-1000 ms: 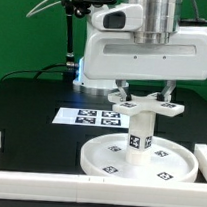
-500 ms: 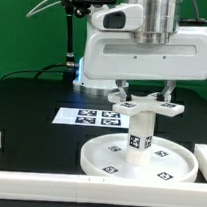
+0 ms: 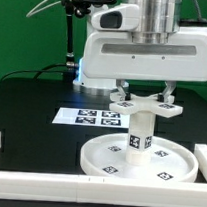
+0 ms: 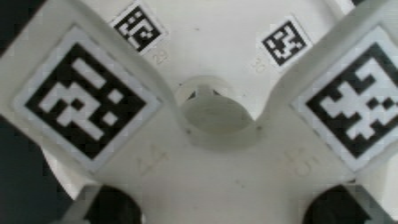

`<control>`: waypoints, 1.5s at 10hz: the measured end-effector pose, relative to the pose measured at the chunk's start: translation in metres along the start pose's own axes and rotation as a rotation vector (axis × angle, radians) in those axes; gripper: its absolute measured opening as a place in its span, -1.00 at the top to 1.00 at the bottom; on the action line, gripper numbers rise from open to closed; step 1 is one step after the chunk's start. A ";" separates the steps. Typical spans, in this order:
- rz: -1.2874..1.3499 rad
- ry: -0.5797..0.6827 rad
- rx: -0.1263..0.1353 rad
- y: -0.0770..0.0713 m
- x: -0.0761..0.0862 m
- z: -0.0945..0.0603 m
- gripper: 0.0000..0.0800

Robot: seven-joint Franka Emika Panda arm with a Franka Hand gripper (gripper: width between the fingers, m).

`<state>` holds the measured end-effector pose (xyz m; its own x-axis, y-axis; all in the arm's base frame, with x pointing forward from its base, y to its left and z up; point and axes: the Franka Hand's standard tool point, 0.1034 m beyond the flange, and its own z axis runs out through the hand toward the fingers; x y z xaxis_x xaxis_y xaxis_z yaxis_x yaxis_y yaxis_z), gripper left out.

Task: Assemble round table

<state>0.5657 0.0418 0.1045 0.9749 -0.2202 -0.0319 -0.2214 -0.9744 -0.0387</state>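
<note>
The large rimmed disc [image 3: 106,158] lies on the black table near the front. The short cylindrical post [image 3: 140,132] stands upright in its central hub. The flat lobed cross piece [image 3: 142,103] sits level on top of the post. My gripper [image 3: 144,93] is straight above, its fingers [image 3: 119,91] down on either side of the cross piece and shut on it. In the wrist view the cross piece [image 4: 214,150] fills the frame, with tagged lobes and a notch between them. My gripper [image 4: 231,205] shows as dark fingertips [image 4: 107,205] against the piece's edges.
The marker board [image 3: 91,117] lies behind the disc, toward the exterior view's left. White rails [image 3: 26,182] edge the black surface at the front and on both sides. The arm's base and a black stand with cables are at the back.
</note>
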 end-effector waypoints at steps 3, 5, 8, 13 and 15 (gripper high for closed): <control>0.318 0.004 0.023 -0.002 0.000 0.000 -0.12; 0.477 0.000 0.039 -0.003 0.001 0.000 -0.12; 0.842 -0.001 0.072 -0.005 0.003 0.000 -0.12; 1.295 -0.014 0.076 -0.007 0.003 0.001 -0.12; 1.493 -0.021 0.077 -0.007 0.003 0.001 -0.12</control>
<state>0.5701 0.0480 0.1040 -0.1452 -0.9840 -0.1028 -0.9891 0.1470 -0.0093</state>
